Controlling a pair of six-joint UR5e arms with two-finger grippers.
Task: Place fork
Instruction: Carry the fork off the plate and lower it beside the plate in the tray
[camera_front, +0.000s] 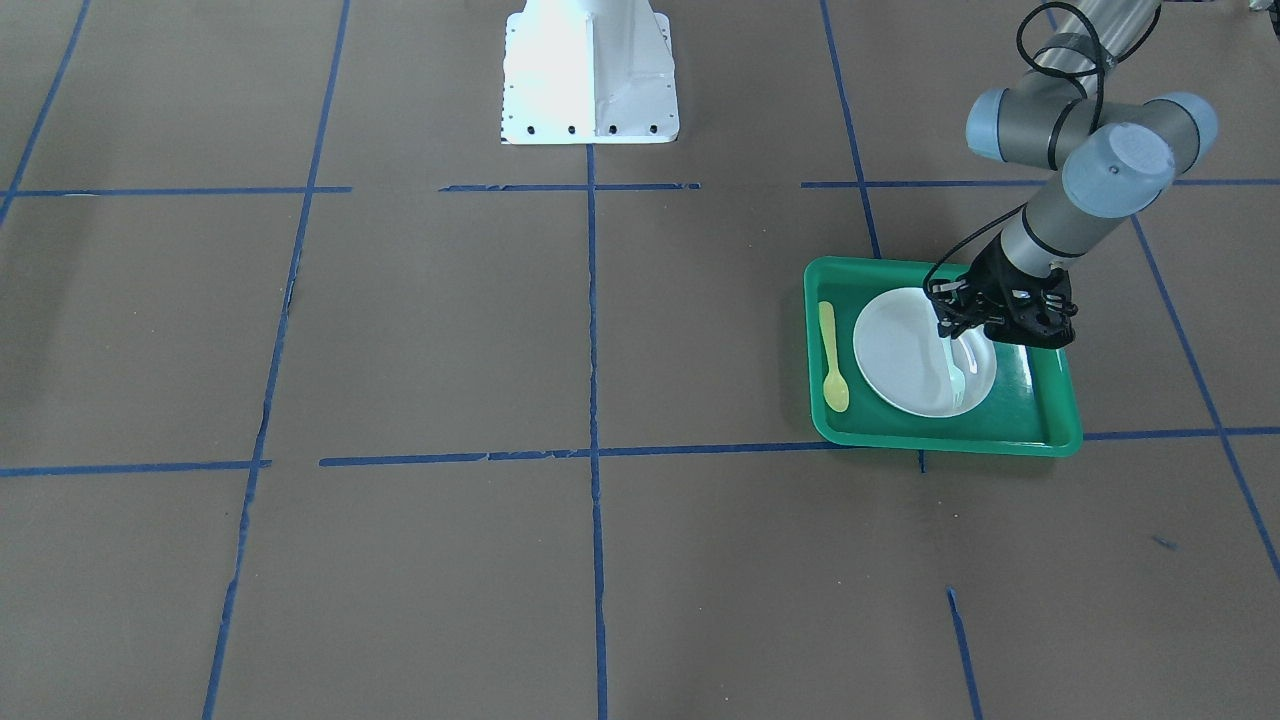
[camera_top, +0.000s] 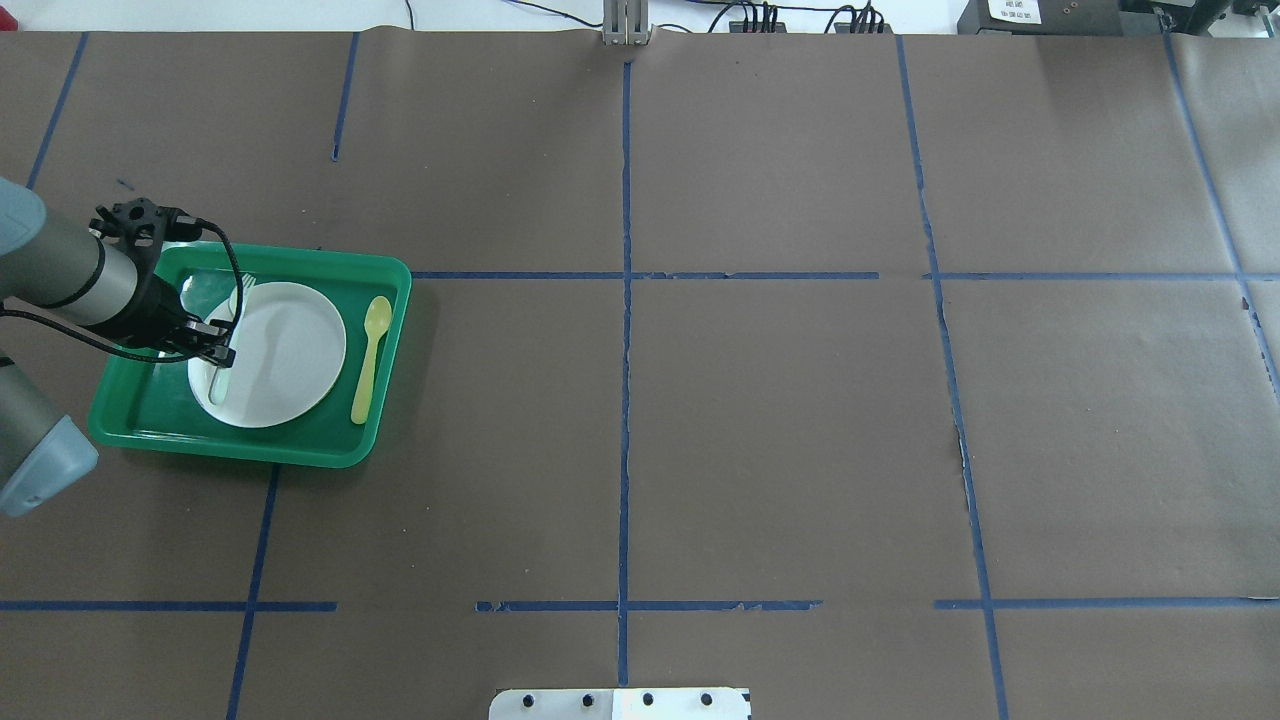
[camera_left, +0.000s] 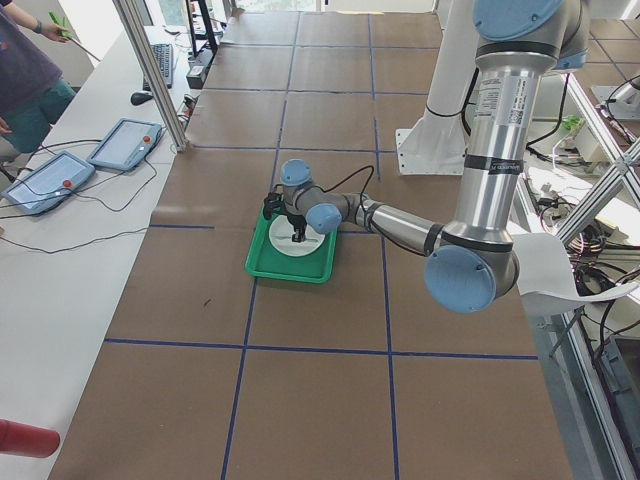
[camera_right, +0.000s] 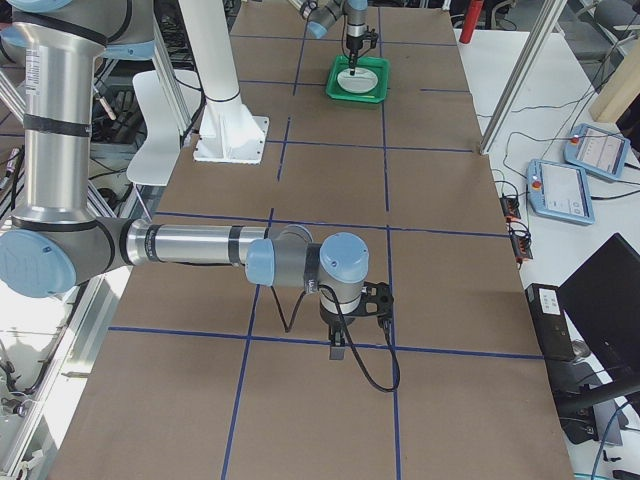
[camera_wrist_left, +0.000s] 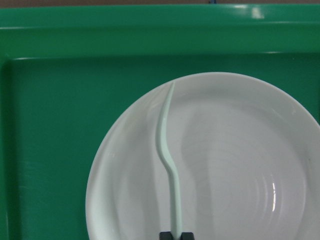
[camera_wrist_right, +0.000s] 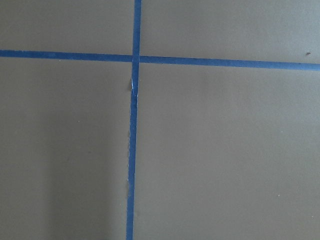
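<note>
The pale whitish plastic fork (camera_wrist_left: 170, 165) is held by its handle in my left gripper (camera_wrist_left: 175, 235), which is shut on it. The fork lies lengthwise low over the white plate (camera_wrist_left: 240, 165), its tines near the plate's rim. The plate sits in a green tray (camera_front: 1040, 420). In the front view the left gripper (camera_front: 952, 342) hangs over the plate's edge (camera_front: 900, 350) with the fork (camera_front: 956, 380) pointing away from the robot. In the overhead view the left gripper (camera_top: 218, 355) is at the plate's left side. My right gripper (camera_right: 340, 345) shows only in the exterior right view, over bare paper; I cannot tell its state.
A yellow-green plastic spoon (camera_front: 832, 360) lies in the tray beside the plate, also in the overhead view (camera_top: 368, 365). The robot's white base (camera_front: 590, 75) stands at the table's middle. Brown paper with blue tape lines (camera_wrist_right: 132, 150) covers the table.
</note>
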